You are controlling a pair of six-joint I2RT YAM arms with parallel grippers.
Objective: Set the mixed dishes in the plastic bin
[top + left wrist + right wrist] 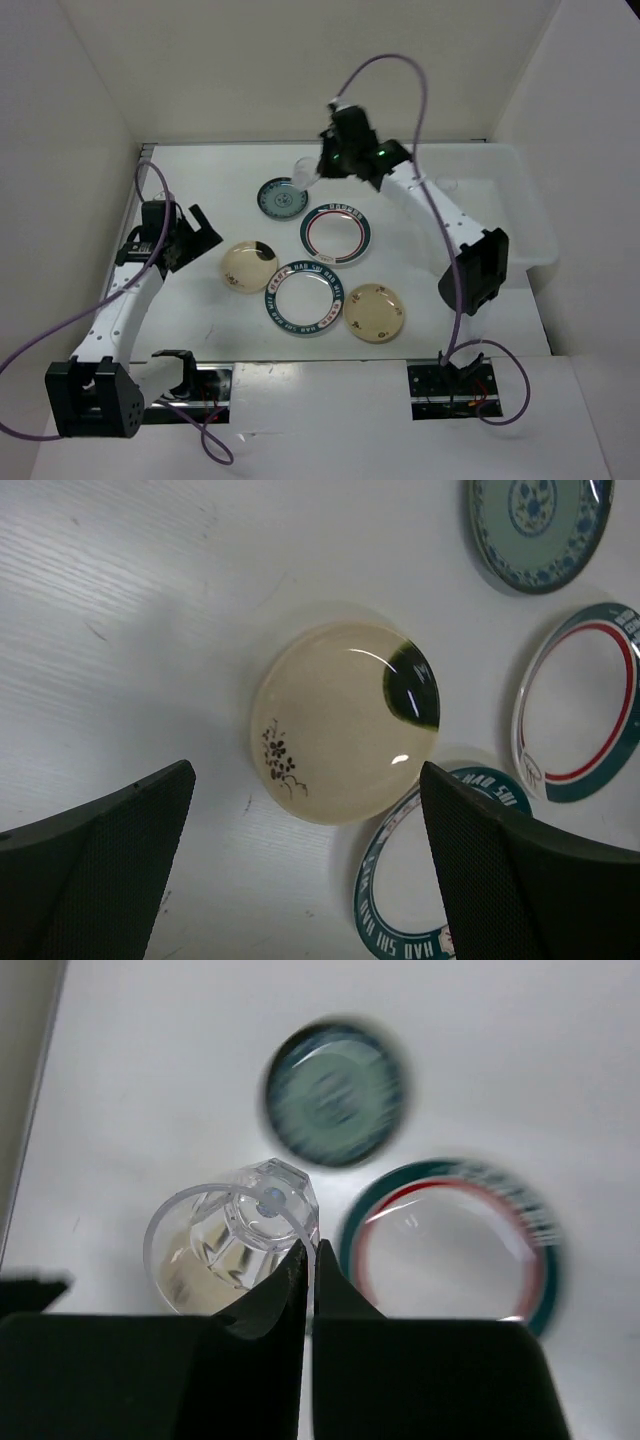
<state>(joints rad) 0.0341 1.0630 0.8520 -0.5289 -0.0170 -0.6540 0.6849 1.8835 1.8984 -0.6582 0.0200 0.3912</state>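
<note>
Right claw (308,1250): clenched on the rim of the small clear cup (215,1250), one finger inside the wall and one outside.
Cup position: upper centre of the overhead frame, just above the teal-blue saucer (280,197); lifted well off the table.
Cup axis: mouth toward the wrist camera and faceted base away from it, so roughly in line with the fingers.
Key relation: plastic bin (535,230) at the right of the overhead frame, well apart from the cup and to the right of it; right arm much the nearer one.
Bin contents: another clear cup visible inside.
Left claw (307,770): released, fingers spread wide above a cream flower-marked plate (320,700).
On the table: two teal-rimmed plates (338,233) (304,297) and a second cream plate (374,311).
Writing: "HAO SHI" legible on the rim of the teal-rimmed plate (395,870) at the bottom of the left wrist view; other rim lettering too small to read.
</note>
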